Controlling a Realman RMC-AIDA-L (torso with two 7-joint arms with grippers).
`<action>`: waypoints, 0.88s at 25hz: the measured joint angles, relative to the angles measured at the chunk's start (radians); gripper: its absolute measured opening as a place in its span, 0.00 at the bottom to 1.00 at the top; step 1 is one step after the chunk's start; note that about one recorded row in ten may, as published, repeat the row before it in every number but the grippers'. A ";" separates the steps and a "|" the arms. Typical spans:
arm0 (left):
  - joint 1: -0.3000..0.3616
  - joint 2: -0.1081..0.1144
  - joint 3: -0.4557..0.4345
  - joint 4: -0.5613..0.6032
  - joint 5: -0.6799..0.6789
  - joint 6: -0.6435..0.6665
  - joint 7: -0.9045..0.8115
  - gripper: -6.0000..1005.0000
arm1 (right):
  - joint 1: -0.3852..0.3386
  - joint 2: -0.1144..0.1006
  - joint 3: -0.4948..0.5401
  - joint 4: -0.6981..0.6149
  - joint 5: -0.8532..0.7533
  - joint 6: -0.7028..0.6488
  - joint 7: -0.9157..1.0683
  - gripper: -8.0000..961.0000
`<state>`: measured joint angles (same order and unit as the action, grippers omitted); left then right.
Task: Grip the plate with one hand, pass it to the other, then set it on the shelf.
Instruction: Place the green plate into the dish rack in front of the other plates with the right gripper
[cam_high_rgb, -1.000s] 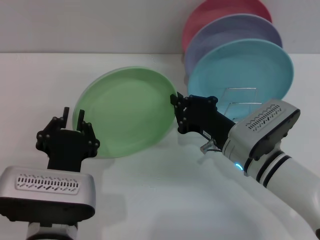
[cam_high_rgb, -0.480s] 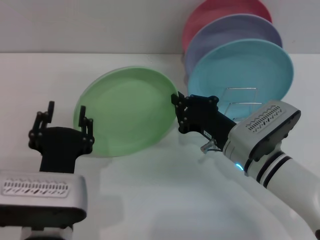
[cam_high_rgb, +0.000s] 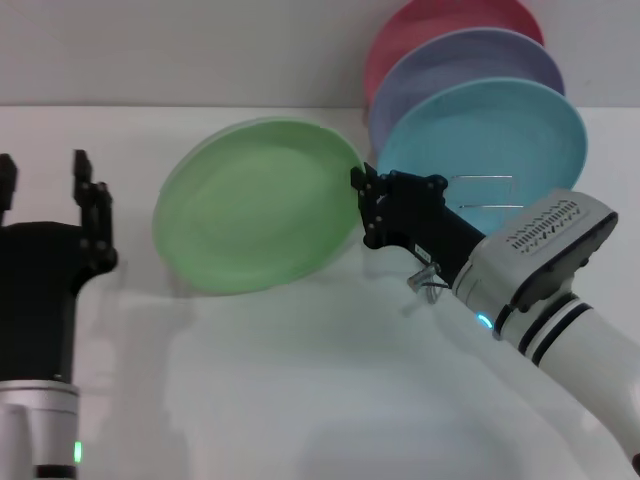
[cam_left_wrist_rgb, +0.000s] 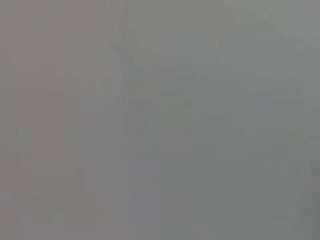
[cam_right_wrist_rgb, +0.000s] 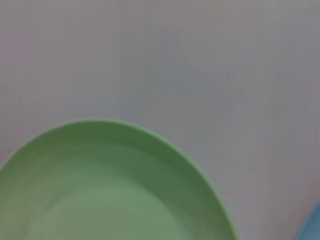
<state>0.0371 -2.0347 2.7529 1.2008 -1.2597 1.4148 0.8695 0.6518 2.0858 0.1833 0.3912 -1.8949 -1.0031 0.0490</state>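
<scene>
Right gripper (cam_high_rgb: 366, 208) clamped rim of round light green plate (cam_high_rgb: 258, 205), tilted above white table (cam_high_rgb: 300, 400); left gripper (cam_high_rgb: 45, 195) apart, jaws spread.

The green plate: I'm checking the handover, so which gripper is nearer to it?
Right. The right gripper grips the green plate at its edge; the left gripper stands open, apart from its other side.

You're looking at black grippers, left gripper (cam_high_rgb: 45, 190) and right gripper (cam_high_rgb: 366, 205), on silver vented wrist housings, white forearms with black bands, small lit indicators.
</scene>
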 joint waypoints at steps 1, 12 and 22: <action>0.002 0.004 -0.002 0.003 0.001 0.007 -0.011 0.56 | -0.002 -0.001 0.000 0.001 0.000 -0.019 0.000 0.03; 0.018 0.059 -0.085 0.012 0.003 0.011 -0.234 0.57 | -0.032 -0.006 0.001 0.001 -0.010 -0.185 0.000 0.03; -0.056 0.060 -0.197 -0.295 0.026 -0.035 -0.807 0.58 | -0.194 -0.012 -0.001 -0.003 -0.049 -0.587 0.000 0.03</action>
<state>-0.0185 -1.9746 2.5562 0.9060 -1.2335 1.3802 0.0625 0.4576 2.0742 0.1822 0.3880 -1.9442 -1.5903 0.0490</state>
